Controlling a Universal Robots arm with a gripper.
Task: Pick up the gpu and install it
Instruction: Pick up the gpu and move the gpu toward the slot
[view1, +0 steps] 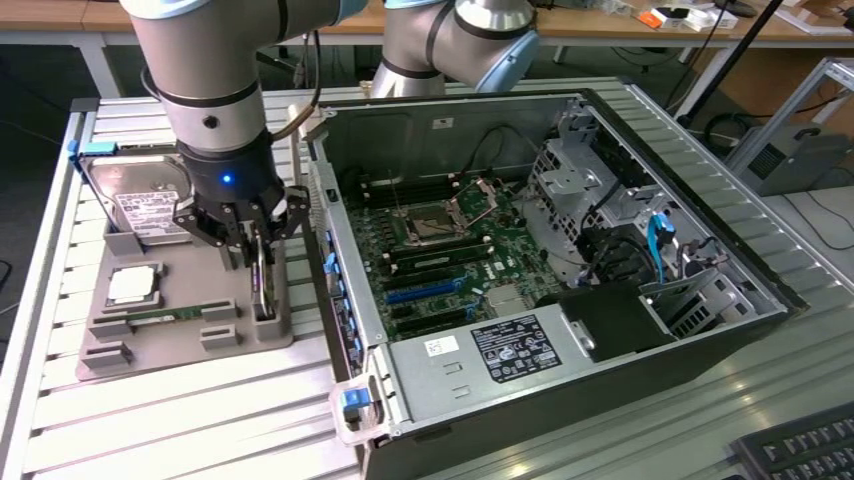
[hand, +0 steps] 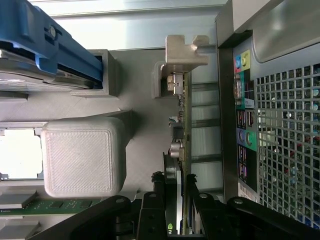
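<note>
The fingers (hand: 152, 214) are clenched on the gpu (hand: 181, 145), which stands on edge between them in a slot of the grey holder (view1: 150, 352). The open computer case (view1: 400, 130) sits just beside the fingers.

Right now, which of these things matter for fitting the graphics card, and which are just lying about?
For the job: graphics card, open computer case.
Lying about: hard drive, processor chip, memory stick, keyboard.
</note>
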